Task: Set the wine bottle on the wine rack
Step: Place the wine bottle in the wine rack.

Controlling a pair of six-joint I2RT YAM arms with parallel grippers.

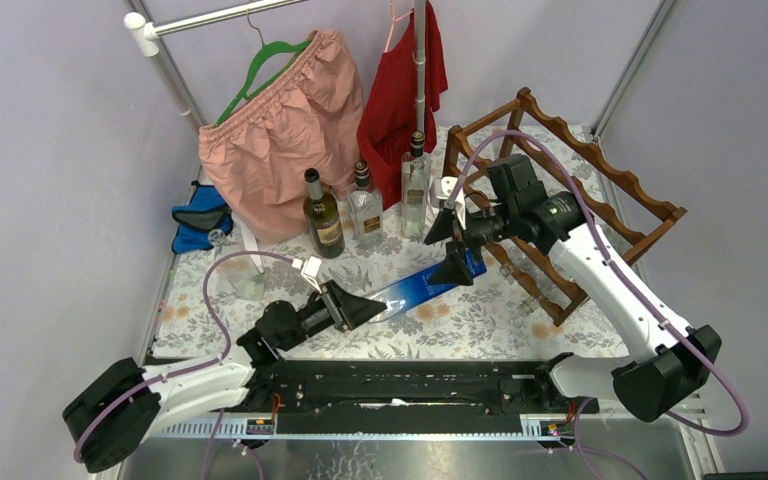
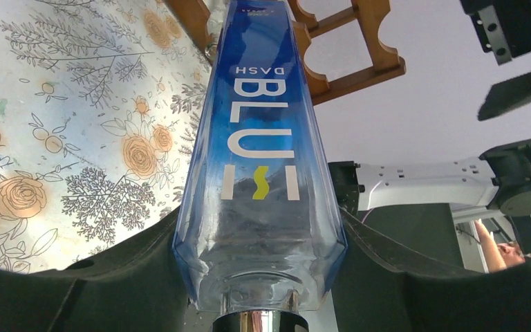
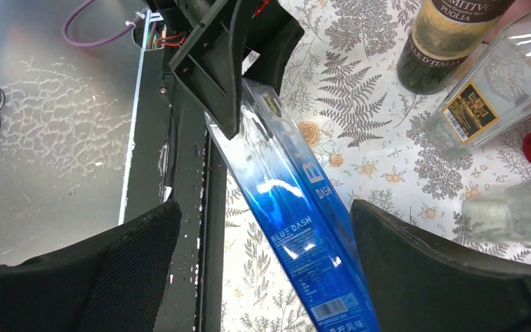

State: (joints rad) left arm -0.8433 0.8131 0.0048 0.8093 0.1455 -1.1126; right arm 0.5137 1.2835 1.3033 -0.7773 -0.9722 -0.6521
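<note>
Blue bottle point(image 1: 430, 285) point(image 2: 259, 173) point(image 3: 297, 228) is held off the rack point(image 1: 570, 200) point(image 2: 346, 69), lying low and slanted over the cloth point(image 1: 480, 320) point(image 2: 55, 138) point(image 3: 387, 138), between the two arms. Base end is pointed at the rack front; contact with the cloth cannot be told.

Left gripper point(image 1: 360, 308) point(image 2: 259, 235) point(image 3: 228, 62) is clamped on the bottle's shoulder, just above the neck. Right gripper point(image 1: 450, 248) point(image 3: 276, 277) is spread wide astride the base end, with a gap seen on one side, so nothing is gripped there.

Bottle: flat-faced, angular, clear glass shaded deep blue, white "BLU DASH" lettering, barcode near the base.

Rack: reddish-brown wood, open frame, scalloped rails, set at the far right of the table.

Table is covered by a pale cloth printed with ferns and orange roses. A bare grey metal plate point(image 1: 410, 455) point(image 3: 55, 124) is seen at the near edge. Walls point(image 1: 50, 150) are plain pale lilac-grey.

Behind the blue bottle, a dark bottle point(image 1: 324, 215) point(image 3: 442, 41) and two clear bottles point(image 1: 365, 208) are stood upright in a row. Behind those, pink gathered shorts point(image 1: 280, 130) on a green hanger point(image 1: 260, 65) and a red garment point(image 1: 400, 90) are hung from a metal rail point(image 1: 220, 15).
</note>
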